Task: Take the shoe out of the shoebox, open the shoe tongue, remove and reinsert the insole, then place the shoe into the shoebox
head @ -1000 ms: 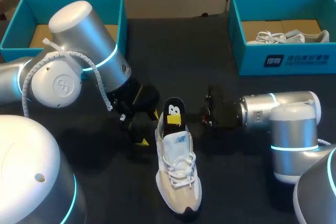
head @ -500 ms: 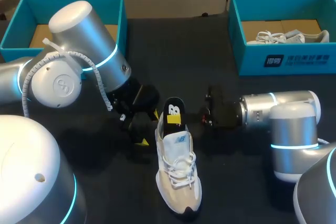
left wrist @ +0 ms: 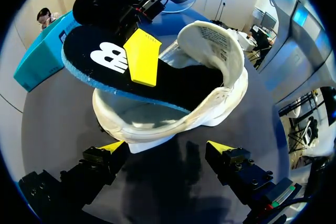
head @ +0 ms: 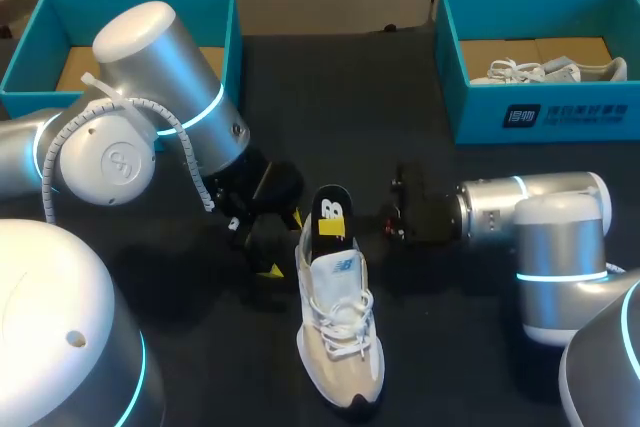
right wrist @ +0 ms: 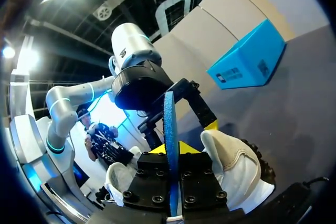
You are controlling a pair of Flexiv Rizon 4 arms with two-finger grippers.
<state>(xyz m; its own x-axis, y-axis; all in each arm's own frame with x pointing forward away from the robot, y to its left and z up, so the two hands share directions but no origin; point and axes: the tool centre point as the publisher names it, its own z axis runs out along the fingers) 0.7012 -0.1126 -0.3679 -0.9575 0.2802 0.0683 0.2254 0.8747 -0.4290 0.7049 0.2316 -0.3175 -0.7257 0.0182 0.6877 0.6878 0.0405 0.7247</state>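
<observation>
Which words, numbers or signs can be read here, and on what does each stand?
No text can be quoted as readable words.
insole: a white logo mark only, no readable word.
shoe tongue: printed label, too small to read.
right shoebox: white print on its front wall, too small to read.
left shoebox: dark label, blurred.

white logo on insole — label on shoebox unreadable
</observation>
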